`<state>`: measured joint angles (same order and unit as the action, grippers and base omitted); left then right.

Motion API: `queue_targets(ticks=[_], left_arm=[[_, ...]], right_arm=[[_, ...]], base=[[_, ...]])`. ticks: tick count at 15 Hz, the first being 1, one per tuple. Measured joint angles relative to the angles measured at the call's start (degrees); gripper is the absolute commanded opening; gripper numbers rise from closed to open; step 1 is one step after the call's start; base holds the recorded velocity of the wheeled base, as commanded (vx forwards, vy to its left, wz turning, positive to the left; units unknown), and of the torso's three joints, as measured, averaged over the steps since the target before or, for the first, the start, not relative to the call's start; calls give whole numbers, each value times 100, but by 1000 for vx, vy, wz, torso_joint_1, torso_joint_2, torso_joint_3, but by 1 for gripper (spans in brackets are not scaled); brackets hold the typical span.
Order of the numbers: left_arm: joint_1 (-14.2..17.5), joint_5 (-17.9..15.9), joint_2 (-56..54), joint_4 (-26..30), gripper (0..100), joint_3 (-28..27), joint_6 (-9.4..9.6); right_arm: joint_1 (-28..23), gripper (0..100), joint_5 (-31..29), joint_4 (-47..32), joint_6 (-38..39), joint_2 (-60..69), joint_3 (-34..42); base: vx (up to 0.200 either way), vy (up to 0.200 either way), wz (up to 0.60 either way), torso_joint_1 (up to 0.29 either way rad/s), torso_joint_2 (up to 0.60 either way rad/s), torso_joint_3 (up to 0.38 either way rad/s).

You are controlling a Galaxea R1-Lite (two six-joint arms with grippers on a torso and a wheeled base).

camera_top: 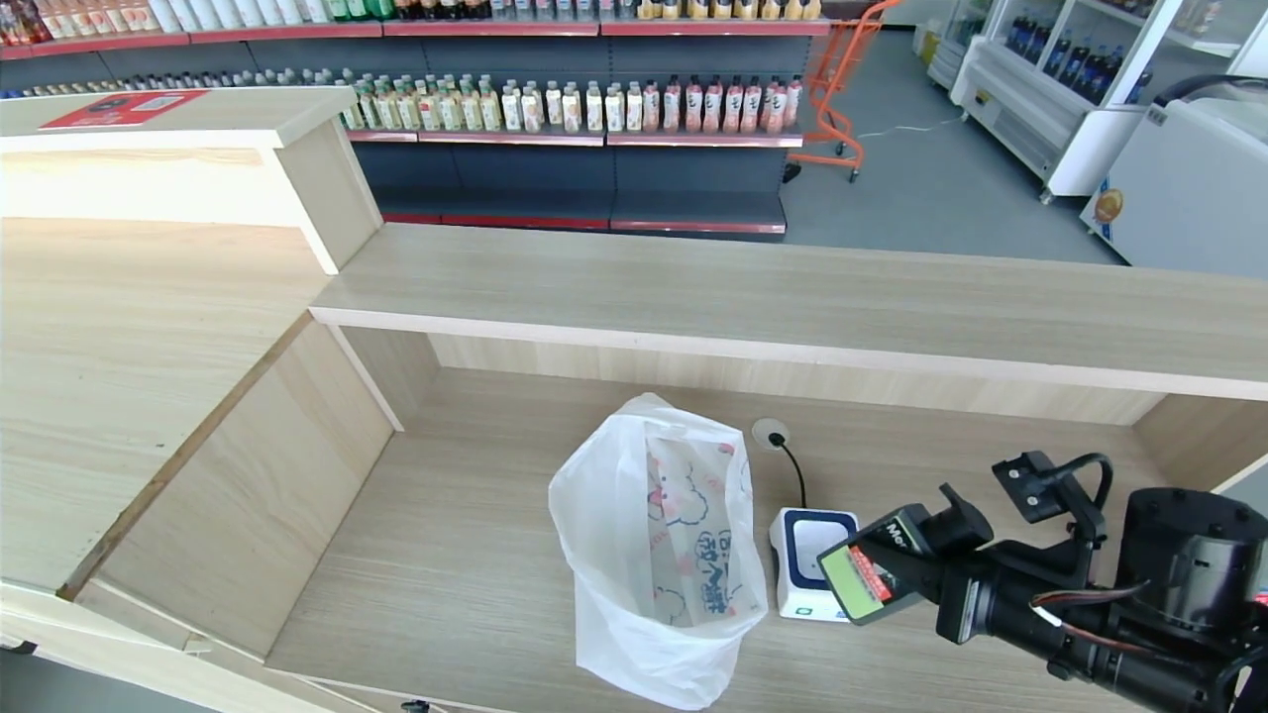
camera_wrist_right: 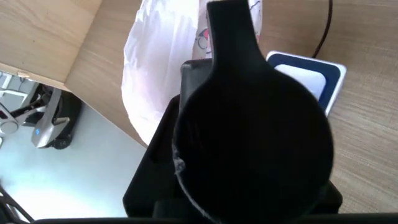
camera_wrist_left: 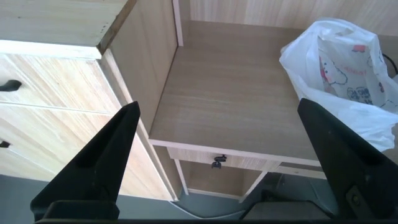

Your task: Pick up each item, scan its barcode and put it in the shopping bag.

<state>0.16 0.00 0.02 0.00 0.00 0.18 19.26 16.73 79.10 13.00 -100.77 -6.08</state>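
A white plastic shopping bag [camera_top: 614, 555] stands open on the lower desk, with its own printed pattern showing in its mouth. Just right of the bag sits a white and blue scanner [camera_top: 807, 555]. My right gripper [camera_top: 897, 560] is shut on a dark container with a green and red label [camera_top: 857, 584], held low over the scanner's right edge. In the right wrist view the dark container [camera_wrist_right: 255, 143] covers the middle, with the bag [camera_wrist_right: 161, 68] and the scanner [camera_wrist_right: 308, 78] behind it. My left gripper [camera_wrist_left: 219, 106] hangs open off the desk's front, the bag [camera_wrist_left: 348, 93] beyond it.
A raised counter ledge [camera_top: 792, 307] runs behind the desk, and a side wall [camera_top: 248, 495] closes its left. The scanner's cable [camera_top: 792, 465] runs back to a grommet. Bare desk surface [camera_top: 446, 574] lies left of the bag. Drawer fronts [camera_wrist_left: 50, 124] sit beside the left gripper.
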Motion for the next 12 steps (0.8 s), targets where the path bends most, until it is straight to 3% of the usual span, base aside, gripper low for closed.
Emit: queue_targets(ticks=[6,12], left_arm=[[0,2,0,0,100,0,0],[0,5,0,0,100,0,0]], right_arm=[[689,0,-505,-50,134,-521,-321],[997,0,-956,939,-868,-2065,-1276]], base=[[0,0,0,0,0,0],[0,0,0,0,0,0]])
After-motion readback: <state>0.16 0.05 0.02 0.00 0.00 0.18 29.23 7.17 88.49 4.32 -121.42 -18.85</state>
